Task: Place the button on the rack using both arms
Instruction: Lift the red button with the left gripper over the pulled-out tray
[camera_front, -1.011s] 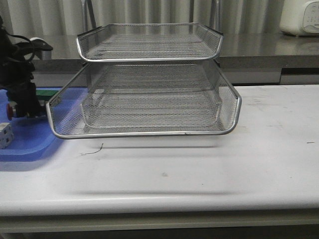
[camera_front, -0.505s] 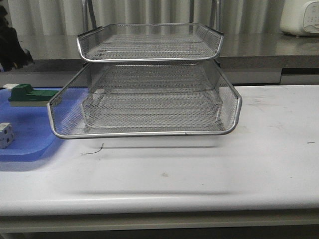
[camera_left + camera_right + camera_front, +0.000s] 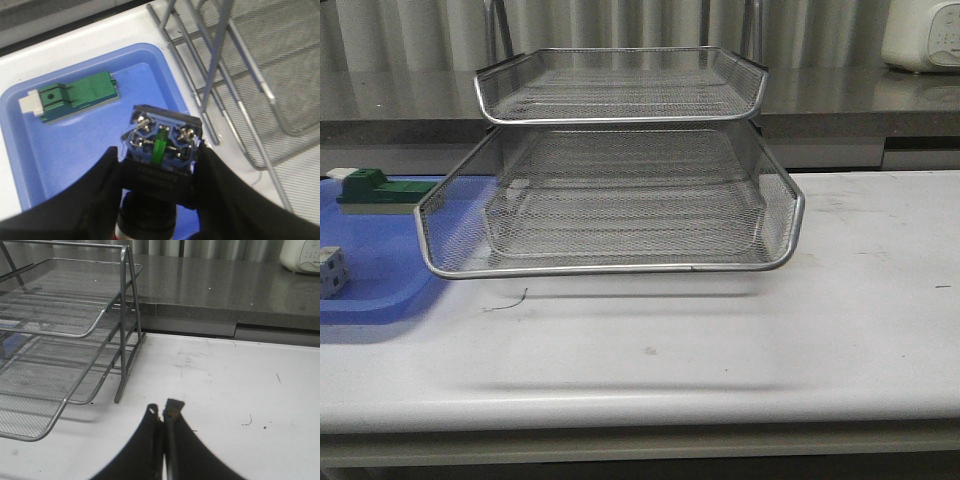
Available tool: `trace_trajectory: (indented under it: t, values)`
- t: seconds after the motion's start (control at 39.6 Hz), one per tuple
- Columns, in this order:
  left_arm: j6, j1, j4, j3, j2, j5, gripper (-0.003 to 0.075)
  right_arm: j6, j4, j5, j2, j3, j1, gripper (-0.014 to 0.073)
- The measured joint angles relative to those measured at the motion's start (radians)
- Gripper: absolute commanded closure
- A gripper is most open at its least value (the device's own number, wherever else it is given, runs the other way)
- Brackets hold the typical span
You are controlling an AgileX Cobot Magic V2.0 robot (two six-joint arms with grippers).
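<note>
Front view: left arm has gone out of frame; a second ago it stood at the left edge over the blue tray (image 3: 380, 290), half a second ago only a dark bit showed top left. Green terminal block (image 3: 375, 190) now uncovered at the back of the tray, white cube (image 3: 330, 272) at the left edge. Button not visible here. Rack (image 3: 620, 200) unmoved, tiers look empty, lower tier juts out further than the top one. White tabletop (image 3: 720, 350) scuffed, a thin stray wire just in front of the rack. Behind: grey counter, pale curtain, white appliance (image 3: 923, 32) top right.

Left wrist view: left gripper (image 3: 159, 192) clamped on the button (image 3: 162, 142), black body between the fingers, terminal end with screws and a green strip facing the camera, red head barely showing. Held above the tray, rack legs just beside. So pick looks done and lifted; transport to the rack is next, likely over the rim.

Right wrist view: right gripper (image 3: 162, 415) has fingertips together, holding nothing, above bare table beside the rack's right side. Looks idle; its role is probably steadying or sliding a tier.
</note>
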Motion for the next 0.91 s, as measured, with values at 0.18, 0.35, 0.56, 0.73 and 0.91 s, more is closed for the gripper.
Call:
trace_trajectory:
  t: [0.18, 0.35, 0.56, 0.73, 0.91]
  values:
    - [-0.007, -0.060, -0.024, 0.000, -0.033, 0.031, 0.0666, 0.000, 0.000, 0.000, 0.000, 0.000, 0.000, 0.0654]
    - [-0.021, -0.152, -0.025, 0.000, -0.033, 0.035, 0.0666, 0.000, 0.000, 0.000, 0.000, 0.000, 0.000, 0.0654]
    - [-0.085, -0.269, -0.009, 0.000, -0.033, 0.035, 0.0666, 0.000, 0.000, 0.000, 0.000, 0.000, 0.000, 0.0654]
    - [-0.175, -0.374, 0.106, 0.000, -0.033, 0.036, 0.0666, 0.000, 0.000, 0.000, 0.000, 0.000, 0.000, 0.0654]
    - [-0.201, -0.473, 0.134, 0.027, -0.033, 0.036, 0.0666, 0.000, 0.000, 0.000, 0.000, 0.000, 0.000, 0.0654]
